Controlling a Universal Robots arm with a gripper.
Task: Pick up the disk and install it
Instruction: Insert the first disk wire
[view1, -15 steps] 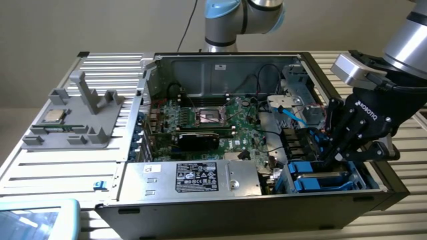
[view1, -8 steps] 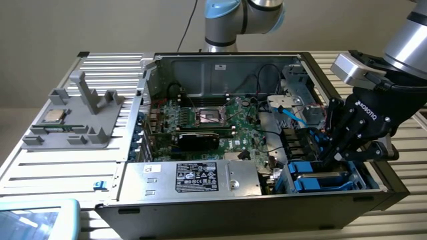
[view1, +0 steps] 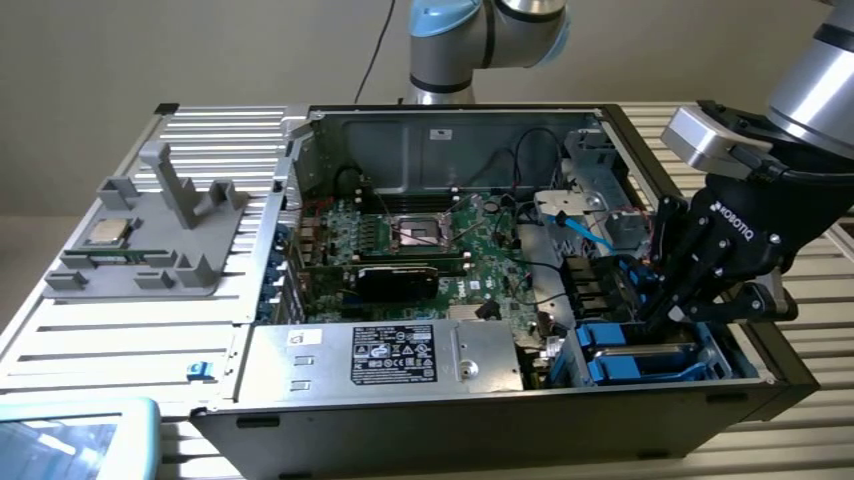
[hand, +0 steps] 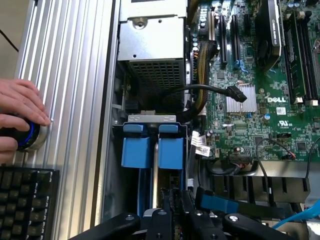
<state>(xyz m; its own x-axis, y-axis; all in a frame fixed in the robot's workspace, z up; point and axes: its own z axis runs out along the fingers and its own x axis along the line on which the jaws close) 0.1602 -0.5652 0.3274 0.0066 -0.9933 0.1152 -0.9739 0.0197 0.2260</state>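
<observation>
Inside the open computer case (view1: 441, 425), the gripper (view1: 663, 318) clenches the upright disk (hand: 170, 151) just beneath it.

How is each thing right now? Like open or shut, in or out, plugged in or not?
computer case, open, side cover off
disk, slotted down in the drive bay, blue rails showing
pincer, down in the bay by the disk
CPU chip, outside the case, lying on the grey stand
black plug, looks unplugged, lying loose
hand, resting on a round knob
</observation>
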